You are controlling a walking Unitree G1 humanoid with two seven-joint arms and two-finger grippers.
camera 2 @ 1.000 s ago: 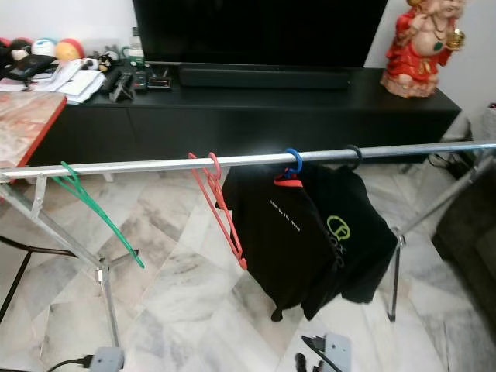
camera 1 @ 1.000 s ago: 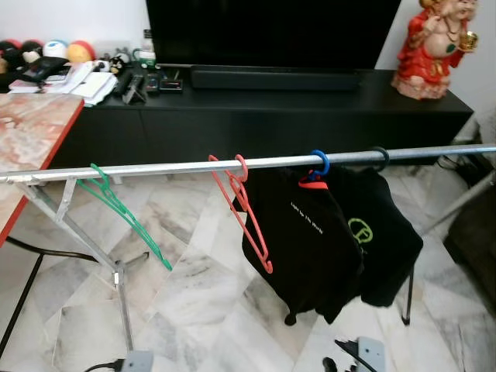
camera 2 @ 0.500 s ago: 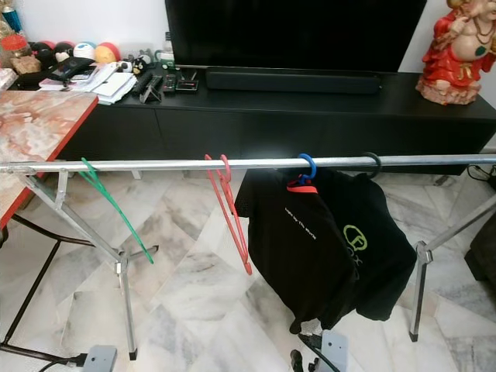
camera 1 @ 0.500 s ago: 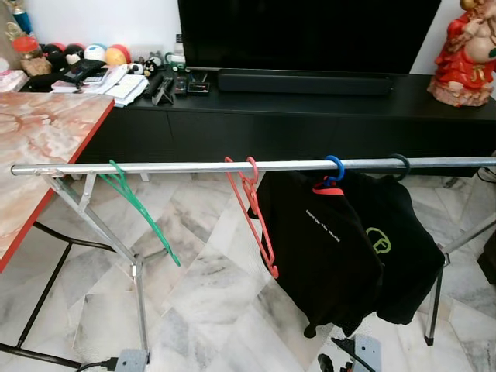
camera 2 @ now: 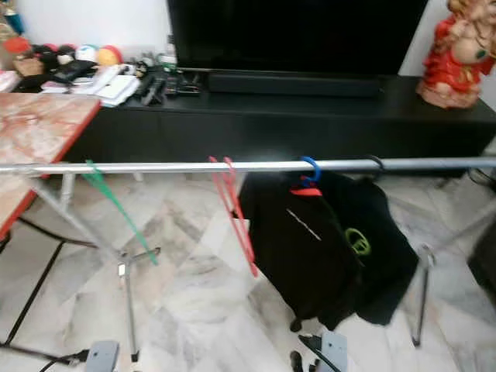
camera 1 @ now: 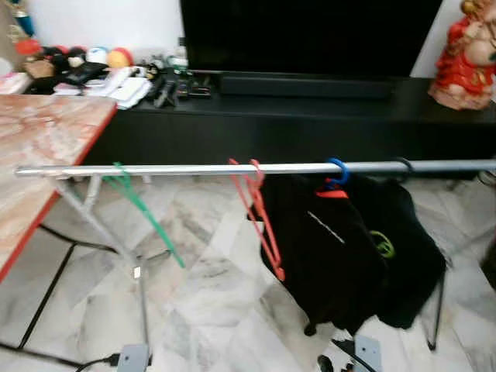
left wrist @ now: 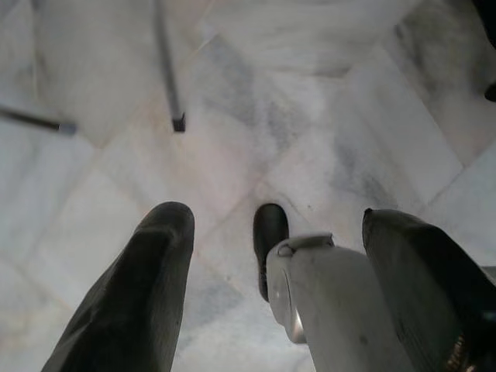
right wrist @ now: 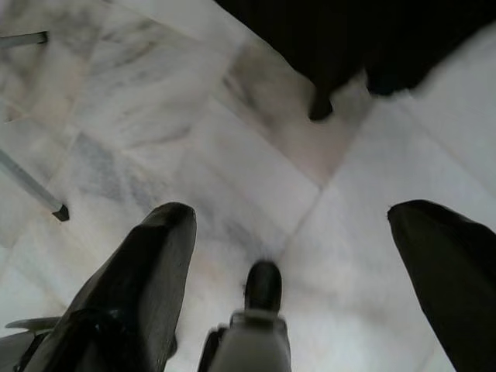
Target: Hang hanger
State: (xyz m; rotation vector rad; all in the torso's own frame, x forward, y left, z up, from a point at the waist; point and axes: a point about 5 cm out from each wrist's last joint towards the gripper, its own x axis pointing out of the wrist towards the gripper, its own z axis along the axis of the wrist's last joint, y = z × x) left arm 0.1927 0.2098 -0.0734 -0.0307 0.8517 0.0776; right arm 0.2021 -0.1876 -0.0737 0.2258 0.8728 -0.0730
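Hanging from the silver rail (camera 1: 194, 168) of the drying rack are a green hanger (camera 1: 143, 217) toward the robot's left, a red hanger (camera 1: 260, 217) near the middle, and two black garments (camera 1: 349, 256) to the right on a blue hook (camera 1: 337, 169) and a dark hook. Both arms hang low over the marble floor (left wrist: 256, 116): the left gripper (left wrist: 271, 256) has its fingers spread and empty, and the right gripper (right wrist: 287, 263) is likewise spread wide, holding nothing. Behind the rail stands a black TV cabinet (camera 1: 310, 124) with a red figurine (camera 1: 465, 54) at its right end.
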